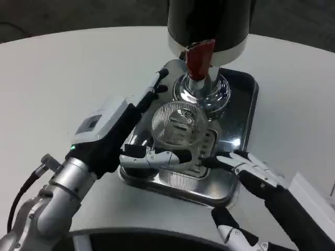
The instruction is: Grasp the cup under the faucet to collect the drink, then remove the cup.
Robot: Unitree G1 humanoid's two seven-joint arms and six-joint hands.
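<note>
One clear ribbed cup (177, 124) stands on one steel drip tray (246, 112), just under the chrome faucet (201, 89) with its red lever (199, 58). The left robot hand (138, 130) is open beside the cup at nine o'clock. The right robot hand (251, 172) hangs released at five o'clock over the tray's rim. White worktop (63, 78) lies open from nine to twelve o'clock. No writing is legible.

Count: one clear ribbed cup (177, 123), one drink dispenser (209, 23) with one red tap lever (199, 58) and one chrome faucet (201, 90). One metal drip tray (246, 112) under all of it, one white round table (63, 78). Two robot hands: one left hand (123, 130), one right hand (251, 172). One silver forearm, on the left side. One black cable (23, 193) at the left forearm.
</note>
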